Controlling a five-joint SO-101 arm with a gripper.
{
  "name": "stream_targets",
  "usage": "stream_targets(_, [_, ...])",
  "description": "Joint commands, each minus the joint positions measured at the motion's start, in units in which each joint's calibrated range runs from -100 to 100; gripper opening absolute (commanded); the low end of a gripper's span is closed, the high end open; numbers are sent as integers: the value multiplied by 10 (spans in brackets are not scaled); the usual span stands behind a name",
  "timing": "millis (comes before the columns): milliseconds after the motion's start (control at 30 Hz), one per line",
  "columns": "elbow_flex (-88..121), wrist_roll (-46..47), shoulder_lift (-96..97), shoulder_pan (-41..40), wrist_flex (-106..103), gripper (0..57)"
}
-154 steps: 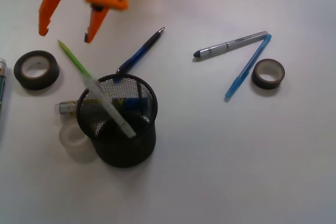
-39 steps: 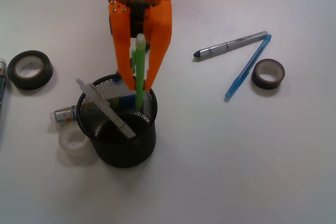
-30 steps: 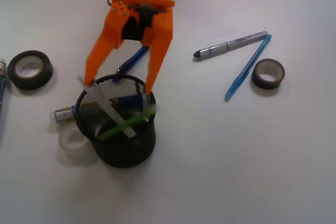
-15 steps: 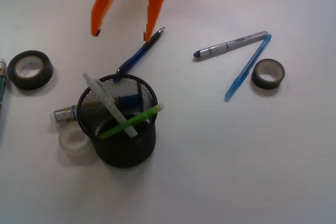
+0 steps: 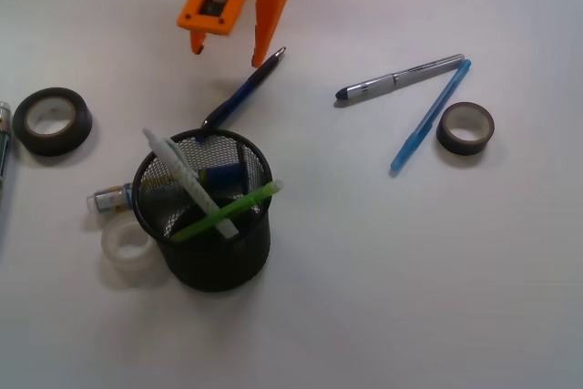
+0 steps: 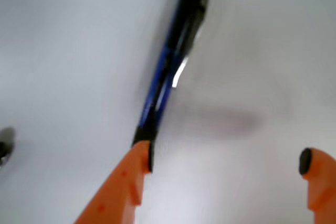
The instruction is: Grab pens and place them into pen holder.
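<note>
free: bare table [image 5: 410, 271] lying open lower right | obstacles: pen holder [image 5: 214, 252] standing lower left, clear tape roll [image 5: 123, 245] touching its left, dark tape roll [image 5: 465, 127] crowding light blue pen [image 5: 430, 117]

1. The black wire-mesh cylindrical pen holder [image 5: 214, 225] stands upright on the counter.
2. A slim white stick pen [image 5: 187, 181] and a lime green stick pen [image 5: 230, 209] lean crossed inside it.
3. A dark blue pen with a black tip [image 5: 244, 91] lies just behind the holder.
4. A silver-grey pen with a dark end [image 5: 401, 76] and a light blue pen [image 5: 430, 116] lie to the right, their far ends meeting.
</note>
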Motion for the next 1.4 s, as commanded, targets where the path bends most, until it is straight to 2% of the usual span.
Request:
stream_targets(0, [-19,8,36,-1,-20,315])
stream_targets(233, [-29,6,115,-23,-99,315])
stream_targets(567, [-128,6,170,-50,-101,315])
stream_targets(933, [-140,9,287,-84,-120,308])
stream_targets(1100, [-166,11,364,-107,-161,222])
stream_targets(1200, [-192,26,378,-108,-151,136])
stream_targets(1300, [-205,30,378,-108,-127,24])
stream_targets(1333, [-207,31,378,-108,-123,2])
stream_targets(1367, [-207,33,377,-107,-120,6])
